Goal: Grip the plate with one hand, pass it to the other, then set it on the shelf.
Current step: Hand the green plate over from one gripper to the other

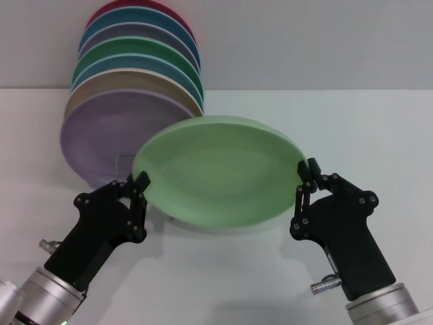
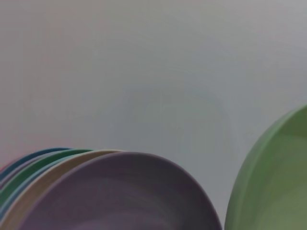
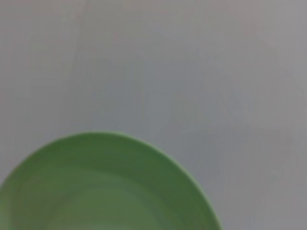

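Both grippers pinch the plate [image 1: 220,175] at opposite rims, left gripper [image 1: 139,184] and right gripper [image 1: 304,177] clamped, so whichever gives should let go only once the other's hold is firm.

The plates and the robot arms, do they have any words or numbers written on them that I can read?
None. The mint green plate, held between the left end effector and the right end effector, is plain. The stacked plates behind it, the black arms and the white table show no text either.
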Motion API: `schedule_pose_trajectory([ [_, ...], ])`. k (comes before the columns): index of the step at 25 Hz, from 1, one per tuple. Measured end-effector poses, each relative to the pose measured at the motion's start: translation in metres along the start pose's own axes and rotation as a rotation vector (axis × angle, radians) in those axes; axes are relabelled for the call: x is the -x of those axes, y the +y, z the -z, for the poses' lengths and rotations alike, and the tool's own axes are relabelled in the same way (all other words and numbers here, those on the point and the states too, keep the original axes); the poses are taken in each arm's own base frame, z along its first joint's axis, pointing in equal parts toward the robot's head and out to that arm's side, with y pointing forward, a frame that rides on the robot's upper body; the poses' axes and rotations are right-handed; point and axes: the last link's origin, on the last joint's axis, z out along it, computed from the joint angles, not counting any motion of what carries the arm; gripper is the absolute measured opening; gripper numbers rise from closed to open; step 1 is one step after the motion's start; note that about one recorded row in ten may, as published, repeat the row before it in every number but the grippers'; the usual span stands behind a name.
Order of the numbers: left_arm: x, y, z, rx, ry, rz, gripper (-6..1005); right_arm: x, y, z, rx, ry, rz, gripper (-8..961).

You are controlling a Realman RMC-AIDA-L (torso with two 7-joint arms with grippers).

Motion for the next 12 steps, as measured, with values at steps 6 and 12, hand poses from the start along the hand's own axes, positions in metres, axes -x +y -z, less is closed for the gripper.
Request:
schedule_pose_trajectory([
  [6, -0.0001, -0.0011, 0.0016, -0.009, 0.001, -0.016, 41, -0.0011, -0.0033, -0.001, 0.014, -0.013, -0.03, 68],
  [12, -0.0035, -0.0062, 0.0043, -0.035, 0.023, -0.022, 41, 0.0001, -0.0008, 0.0063, 0.094, -0.07, -0.045, 233],
])
